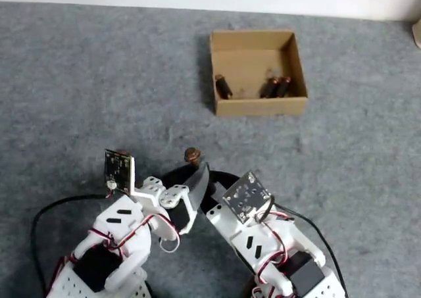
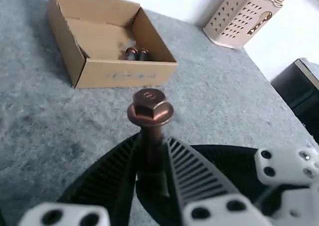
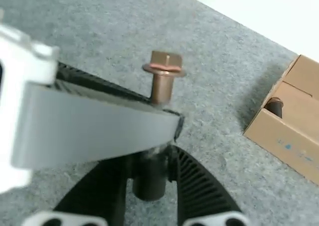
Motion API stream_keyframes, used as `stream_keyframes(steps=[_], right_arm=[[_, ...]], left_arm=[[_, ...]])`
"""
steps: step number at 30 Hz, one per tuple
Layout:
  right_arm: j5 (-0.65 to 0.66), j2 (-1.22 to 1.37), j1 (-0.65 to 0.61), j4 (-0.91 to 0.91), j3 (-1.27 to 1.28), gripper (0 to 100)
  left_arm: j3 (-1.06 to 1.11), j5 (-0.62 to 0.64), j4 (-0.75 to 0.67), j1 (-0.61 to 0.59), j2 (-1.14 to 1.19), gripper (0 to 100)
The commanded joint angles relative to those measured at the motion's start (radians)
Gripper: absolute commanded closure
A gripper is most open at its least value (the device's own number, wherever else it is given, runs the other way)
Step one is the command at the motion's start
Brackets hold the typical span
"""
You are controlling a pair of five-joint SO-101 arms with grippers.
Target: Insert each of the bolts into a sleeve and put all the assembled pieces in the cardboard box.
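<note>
Grey carpet [image 1: 79, 81] across the whole table, pale wall beyond its far edge. Over on the far side, cardboard box [image 1: 258, 107], open on top, with three dark coppery assembled pieces [image 1: 276, 86] lying on its floor: one against one side wall, two together near the opposite corner.

Down at the near edge, both arms crouched low and angled toward each other, grippers meeting in the middle. Left arm [image 1: 125, 225] bent in from its side, left gripper [image 2: 153, 148] clamped tight on the shank of a copper bolt [image 2: 149, 109], ribbed black fingers [image 2: 189, 171] pinching it from both sides just below the flanged hex head. Bolt upright, head on top, well apart from the box.

Right arm [image 1: 270, 239] leaning in from the other side, right gripper [image 3: 149, 168] closed round a dark sleeve [image 3: 148, 183], sleeve upright and directly beneath the bolt. Seen from the right wrist, pale finger of the left gripper crossing in front and hiding the join between shank and sleeve; depth of insertion impossible to judge. Seen from above, bolt head poking up right where the two grippers come together.

On the table's far corner in the left wrist view, beige perforated holder [image 2: 244, 11] standing against the wall.
</note>
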Motion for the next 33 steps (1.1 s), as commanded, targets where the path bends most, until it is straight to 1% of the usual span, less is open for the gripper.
stream_keyframes(steps=[1, 5, 7, 9, 12, 13, 14, 16, 20, 24, 26, 29, 31, 33], right_arm=[[0.015, -0.012, -0.001, -0.008, -0.018, 99.5], [0.017, -0.012, -0.001, -0.008, -0.013, 99.5], [0.017, -0.012, -0.001, -0.008, -0.012, 99.5], [0.017, -0.012, -0.001, -0.008, -0.012, 99.5], [0.017, -0.012, -0.001, -0.008, -0.012, 99.5], [0.017, -0.012, -0.001, -0.008, -0.012, 99.5], [0.017, -0.012, -0.001, -0.008, -0.01, 99.5], [0.017, -0.012, -0.001, -0.008, -0.008, 99.5], [0.017, -0.012, -0.001, -0.008, -0.008, 99.5], [0.017, -0.012, 0.021, -0.007, 0.001, 99.5], [0.018, -0.012, 0.053, -0.013, 0.024, 99.5], [0.018, -0.012, 0.094, -0.013, 0.035, 99.5], [0.018, -0.012, 0.104, -0.013, 0.035, 99.5], [0.018, -0.012, 0.107, -0.015, 0.036, 99.5]], left_arm=[[0.024, 0.002, 0.02, 0.033, 0.008, 100], [0.028, 0.002, 0.023, 0.021, 0.008, 99], [0.033, 0.002, 0.025, 0.018, 0.008, 96], [0.035, 0.002, 0.031, 0.018, 0.01, 85], [0.022, -0.006, 0.089, 0.033, 0.01, 63], [0.01, -0.012, 0.107, 0.039, 0.016, 57], [-0.004, -0.028, 0.124, 0.041, 0.018, 55], [-0.033, -0.035, 0.15, 0.039, 0.016, 57], [-0.085, -0.032, 0.149, 0.024, 0.01, 63], [-0.174, 0.038, 0.149, 0.015, 0.008, 64], [-0.26, 0.057, 0.149, -0.047, 0.008, 64], [-0.36, 0.089, 0.155, -0.186, 0.008, 64], [-0.344, 0.095, 0.164, -0.245, 0.01, 64], [-0.297, 0.095, 0.183, -0.263, 0.01, 64]])
